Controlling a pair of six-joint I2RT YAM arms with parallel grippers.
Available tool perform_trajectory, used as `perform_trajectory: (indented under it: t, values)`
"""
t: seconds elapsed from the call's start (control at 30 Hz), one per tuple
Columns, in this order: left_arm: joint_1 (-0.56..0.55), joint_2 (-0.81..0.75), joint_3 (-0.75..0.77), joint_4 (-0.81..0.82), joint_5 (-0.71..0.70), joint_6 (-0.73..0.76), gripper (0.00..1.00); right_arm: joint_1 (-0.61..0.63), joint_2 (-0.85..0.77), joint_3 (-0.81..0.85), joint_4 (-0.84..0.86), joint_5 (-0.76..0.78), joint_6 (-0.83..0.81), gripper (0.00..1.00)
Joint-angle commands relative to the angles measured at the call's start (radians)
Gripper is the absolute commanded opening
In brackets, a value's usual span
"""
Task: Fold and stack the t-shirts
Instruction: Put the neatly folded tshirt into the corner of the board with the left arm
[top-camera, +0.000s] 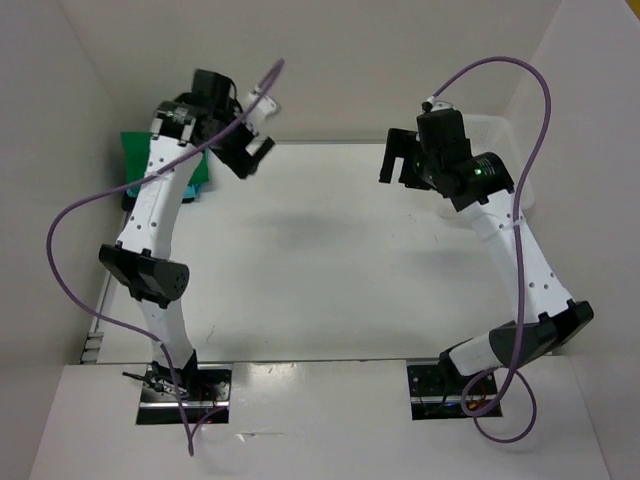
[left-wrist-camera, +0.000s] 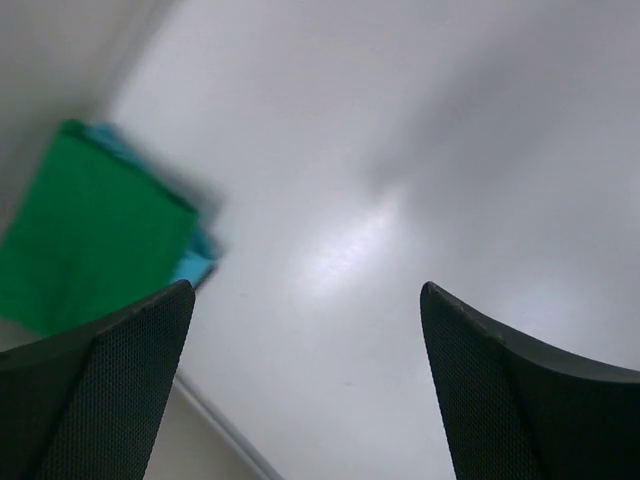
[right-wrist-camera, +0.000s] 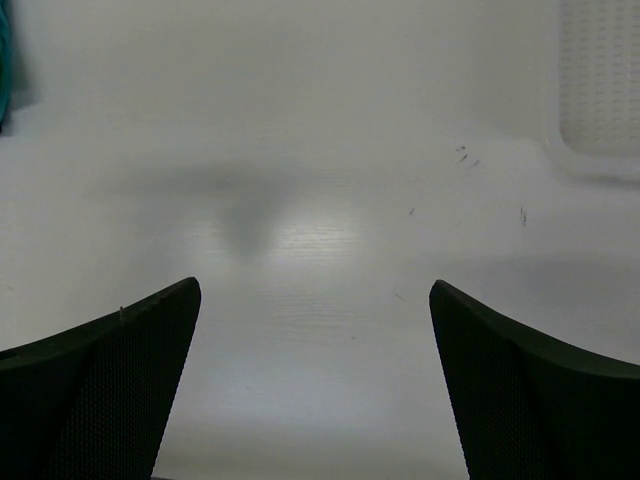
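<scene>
The left gripper (top-camera: 252, 155) is held raised over the far left part of the table (top-camera: 320, 260), with its jaws spread wide and nothing gripped. In the left wrist view only bare white tabletop is seen between the two dark fingers (left-wrist-camera: 120, 390). The right gripper (top-camera: 396, 165) is held above the far right part of the table, its jaws likewise parted wide and empty. Plain white surface is seen between its fingers (right-wrist-camera: 530, 390) in the right wrist view.

The green t-shirt (left-wrist-camera: 90, 235) is seen folded flat at the far left corner of the table, close to the left wall. It is laid on top of the turquoise t-shirt (left-wrist-camera: 198, 262) — of that one only a narrow edge is shown along the green shirt's right side. In the top view the stack is partly hidden by the left arm, and it is touched by neither gripper. The left gripper is placed near the stack, the right one well apart from it.

A white mesh basket (right-wrist-camera: 600, 80) is set at the far right corner — just beyond the right gripper. A purple cable (top-camera: 52, 250) is looped out from each arm
</scene>
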Motion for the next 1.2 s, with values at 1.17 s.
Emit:
perform_trajectory:
  t: [1.17]
  values:
    - [-0.557,-0.291,-1.159,0.399,0.021,-0.062,1.00,-0.003,-0.155,-0.368,0.126,-0.077,0.063,1.00]
